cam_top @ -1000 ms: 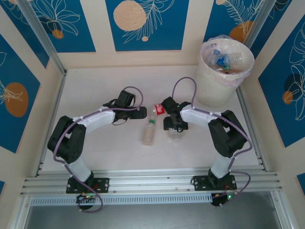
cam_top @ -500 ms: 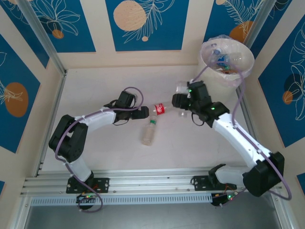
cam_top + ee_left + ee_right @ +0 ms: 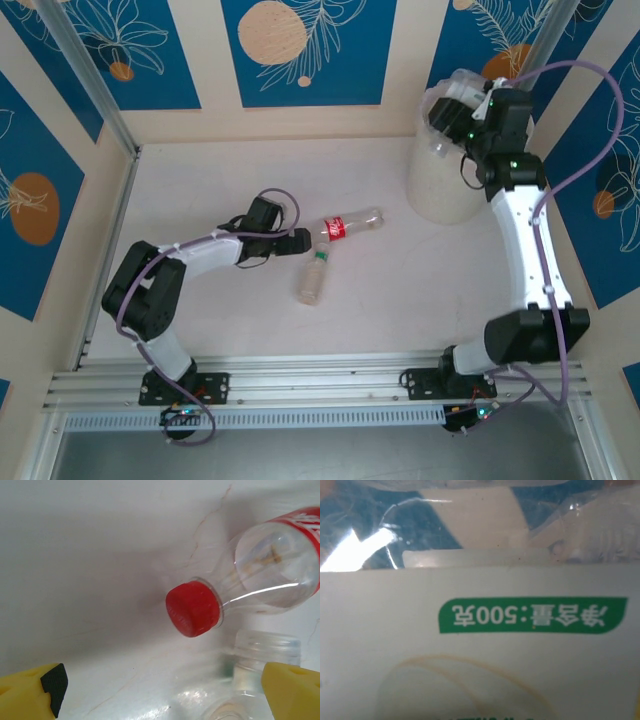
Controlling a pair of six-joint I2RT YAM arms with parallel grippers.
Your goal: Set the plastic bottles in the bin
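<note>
White table [image 3: 200, 180], blue-panelled walls. My left tool [image 3: 298, 240] wide open, low at red-cap bottle [image 3: 350, 224] lying mid-table; pale bottle [image 3: 313, 280] just beside. My right tool [image 3: 465, 105] up over bin [image 3: 440, 190] rim, gripping clear bottle [image 3: 450, 88]; its white label [image 3: 380, 630] close to wrist camera.

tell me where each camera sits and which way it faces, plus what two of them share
top external: above and behind the arms, looking down on the table; both arms, left gripper by the red-capped bottle, right gripper over the bin.
left wrist: low over the table, facing that bottle's cap; its yellow fingers, open, in the bottom corners.
right wrist: above the bin, pressed close to the white-labelled bottle it holds.
shared: top external and left wrist both show the red-capped bottle and the second bottle beside it.
</note>
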